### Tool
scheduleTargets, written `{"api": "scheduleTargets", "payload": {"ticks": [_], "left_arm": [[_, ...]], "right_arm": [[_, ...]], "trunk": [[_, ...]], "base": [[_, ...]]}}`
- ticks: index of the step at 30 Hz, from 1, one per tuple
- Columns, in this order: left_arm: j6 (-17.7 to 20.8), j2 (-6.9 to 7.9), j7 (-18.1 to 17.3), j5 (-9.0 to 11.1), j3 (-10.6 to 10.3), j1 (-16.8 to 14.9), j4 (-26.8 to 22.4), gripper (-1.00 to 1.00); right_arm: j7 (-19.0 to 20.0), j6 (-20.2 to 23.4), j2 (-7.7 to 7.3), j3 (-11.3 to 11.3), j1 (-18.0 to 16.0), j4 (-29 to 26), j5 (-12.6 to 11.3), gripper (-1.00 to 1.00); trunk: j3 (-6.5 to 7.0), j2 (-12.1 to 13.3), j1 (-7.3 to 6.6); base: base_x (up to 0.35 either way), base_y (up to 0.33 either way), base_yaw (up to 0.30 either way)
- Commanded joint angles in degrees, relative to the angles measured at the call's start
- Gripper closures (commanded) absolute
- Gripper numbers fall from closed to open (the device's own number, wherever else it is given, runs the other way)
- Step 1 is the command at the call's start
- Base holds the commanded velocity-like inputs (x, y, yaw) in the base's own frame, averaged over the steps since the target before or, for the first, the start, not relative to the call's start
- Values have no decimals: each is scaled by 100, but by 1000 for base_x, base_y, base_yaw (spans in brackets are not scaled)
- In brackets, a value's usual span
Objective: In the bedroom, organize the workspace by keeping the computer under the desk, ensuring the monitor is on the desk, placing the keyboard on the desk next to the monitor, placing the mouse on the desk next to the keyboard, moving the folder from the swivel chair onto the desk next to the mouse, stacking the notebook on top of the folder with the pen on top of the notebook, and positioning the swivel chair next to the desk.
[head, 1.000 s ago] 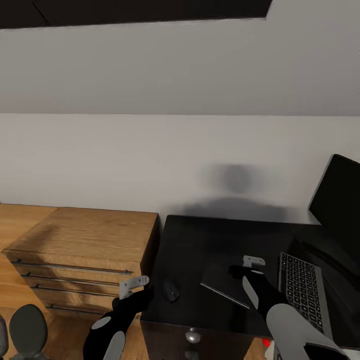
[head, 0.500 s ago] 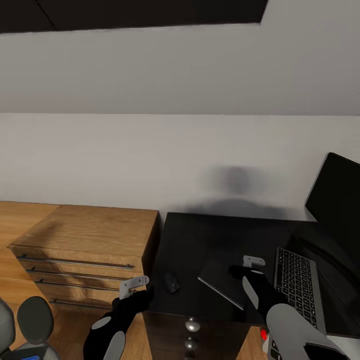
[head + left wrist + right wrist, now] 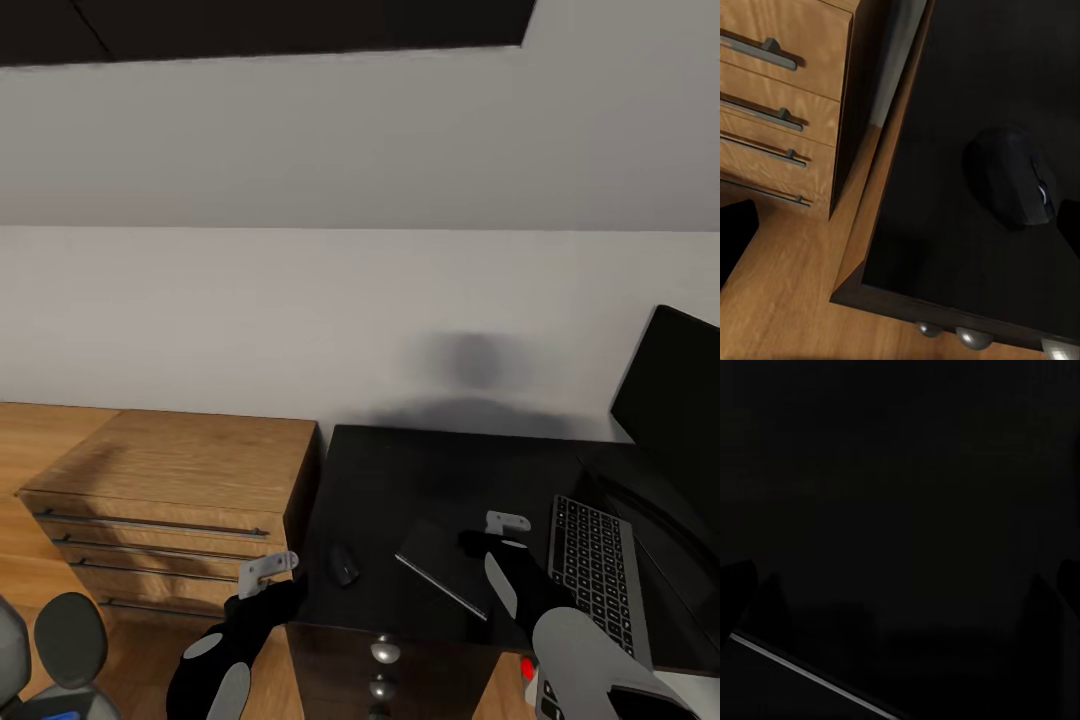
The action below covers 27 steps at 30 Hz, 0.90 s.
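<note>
On the black desk (image 3: 430, 470) lie the small dark mouse (image 3: 345, 567) (image 3: 1009, 176), the dark notebook (image 3: 440, 562) and the keyboard (image 3: 592, 570), with the monitor (image 3: 672, 405) at the right edge. A thin pale line (image 3: 810, 675) runs along the notebook's near edge; I cannot tell whether it is the pen. My left gripper (image 3: 268, 572) (image 3: 904, 232) hangs open off the desk's left front corner, short of the mouse. My right gripper (image 3: 497, 530) (image 3: 900, 577) is open above the notebook's right side. The swivel chair (image 3: 62, 640) shows at lower left, with a sliver of the blue folder (image 3: 62, 714). The computer's red light (image 3: 527, 668) glows under the desk.
A light-wood dresser (image 3: 170, 480) (image 3: 772, 90) with long bar handles stands against the desk's left side. Round silver knobs (image 3: 385, 652) mark the desk's drawers. A pale wall rises behind both, and wood floor (image 3: 787, 300) lies in front of the dresser.
The camera shifted early on: the desk's things sit a little further left and more of the chair shows. Over the last half second nothing moved.
</note>
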Motion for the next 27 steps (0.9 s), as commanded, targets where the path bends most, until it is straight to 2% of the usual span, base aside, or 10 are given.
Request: {"api": "scheduleTargets", "payload": {"ticks": [1,13,14,15,20,27], "left_arm": [[13,1,56,60,-6,-4,-7,-100],[13,1,57,53,-6,-4,-4,-100],[13,0,57,52,-6,-4,-2,-100],[13,-1,57,52,-6,-4,0,-100],[13,0,57,51,-6,-4,0,-100],[13,4,57,49,2,-4,0,-100]], "right_arm": [[-8,33,5,-22,-2,-12,14,-100],[9,-4,7,-25,-2,-58,0,-100],[9,-13,11,-26,-2,-85,0,-100],[10,-48,28,-37,7,-393,-2,-100],[10,-48,23,-41,13,-489,-13,-100],[10,-47,29,-41,15,-504,-18,-100]], "trunk": [[-6,-4,0],[-6,-4,0],[-6,-4,0],[-8,-4,0],[-11,-4,0],[-11,-4,0]], "base": [[0,0,0],[0,0,0],[0,0,0],[0,0,0],[0,0,0],[0,-125,0]]}}
